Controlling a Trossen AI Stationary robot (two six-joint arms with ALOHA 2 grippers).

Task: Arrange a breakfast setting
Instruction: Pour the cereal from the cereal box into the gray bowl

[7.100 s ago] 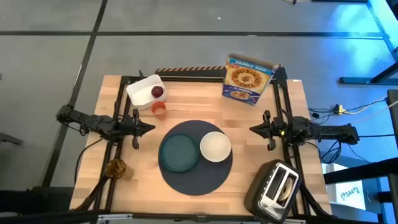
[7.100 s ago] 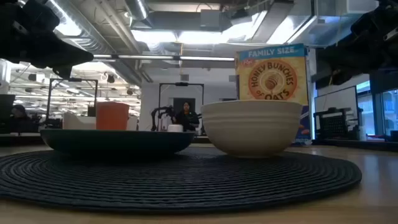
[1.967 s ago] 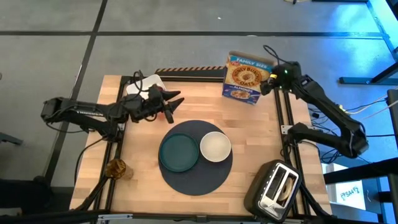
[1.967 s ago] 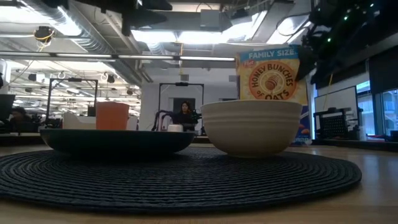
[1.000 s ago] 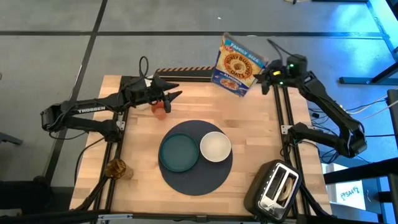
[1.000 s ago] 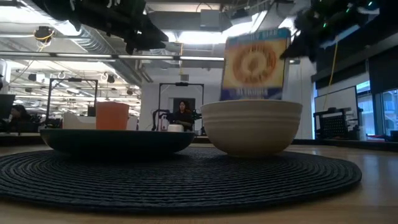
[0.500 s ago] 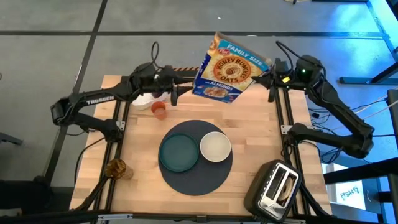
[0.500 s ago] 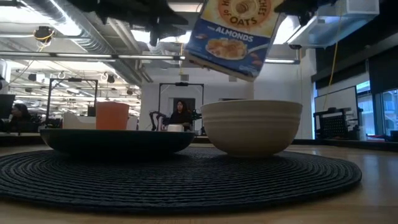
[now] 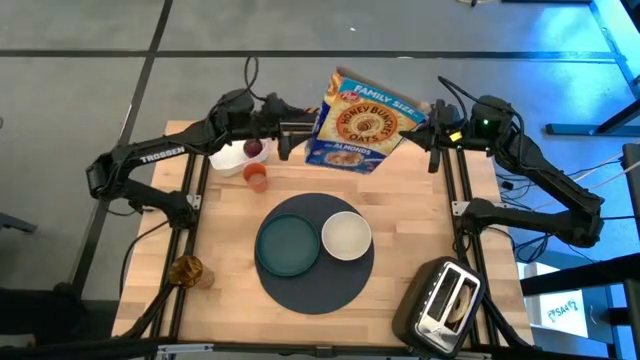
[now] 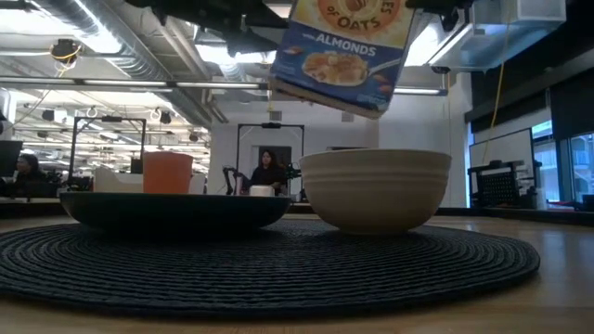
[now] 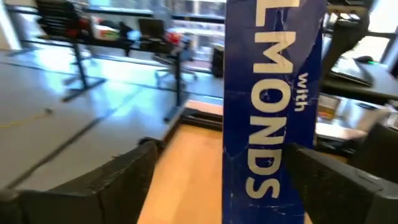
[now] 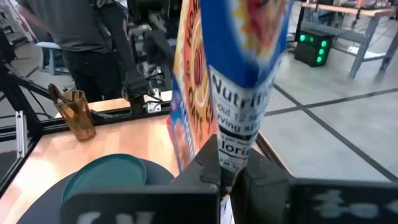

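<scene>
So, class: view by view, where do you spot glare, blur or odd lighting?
High view: blue light tints the floor at upper right. Low view: bright ceiling lights glare behind the cereal box. Right wrist view: the box's near edge is blurred. Left wrist view: the room behind the box looks soft.

Wooden tabletop (image 9: 420, 215), black frame rails along both sides. Directly on it: round dark-navy mat (image 9: 315, 275) at centre-front, carrying a teal plate (image 9: 287, 245) and a white bowl (image 9: 346, 236) side by side, bowl on the right. Orange cup (image 9: 256, 178) sits back-left, just in front of a white container (image 9: 228, 157) with a red apple (image 9: 254, 149) in it. Toaster (image 9: 443, 299) at the front-right corner. Amber glass (image 9: 187, 270) near the front-left edge, by the rail.
</scene>
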